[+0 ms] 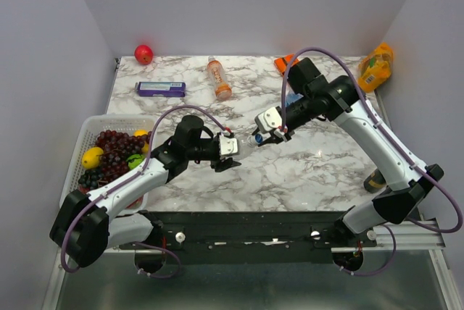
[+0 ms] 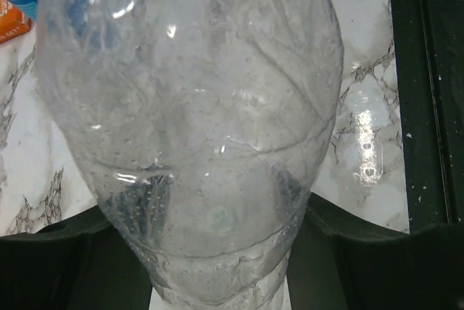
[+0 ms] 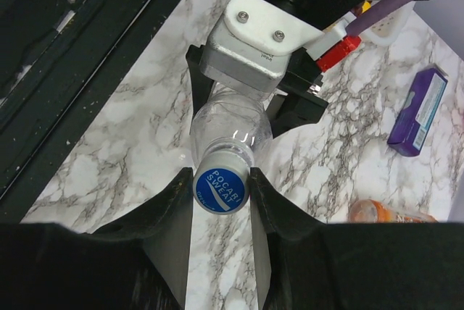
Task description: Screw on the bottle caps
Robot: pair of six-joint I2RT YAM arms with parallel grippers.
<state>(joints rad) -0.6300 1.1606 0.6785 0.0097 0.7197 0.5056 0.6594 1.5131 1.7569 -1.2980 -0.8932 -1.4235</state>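
The all-clear bottle (image 3: 230,125) is held tilted above the marble, neck end up, between my two grippers. My left gripper (image 2: 217,252) is shut on its base end, and the bottle's body (image 2: 188,107) fills the left wrist view. A bottle cap (image 3: 221,190) with a blue printed top and whitish side sits on the bottle's neck. My right gripper (image 3: 221,188) is shut on that cap, one finger on each side. From above, the left gripper (image 1: 230,152) and right gripper (image 1: 261,136) face each other mid-table. The orange-liquid bottle (image 1: 219,78) lies at the back. A blue-labelled bottle (image 1: 291,99) peeks out behind my right arm.
A white basket (image 1: 81,130) of fruit stands at the left. A purple box (image 1: 160,89) and a red apple (image 1: 143,53) lie at the back left. A yellow-orange pouch (image 1: 375,66) leans at the back right. A dark can (image 1: 373,179) stands by the right arm's base.
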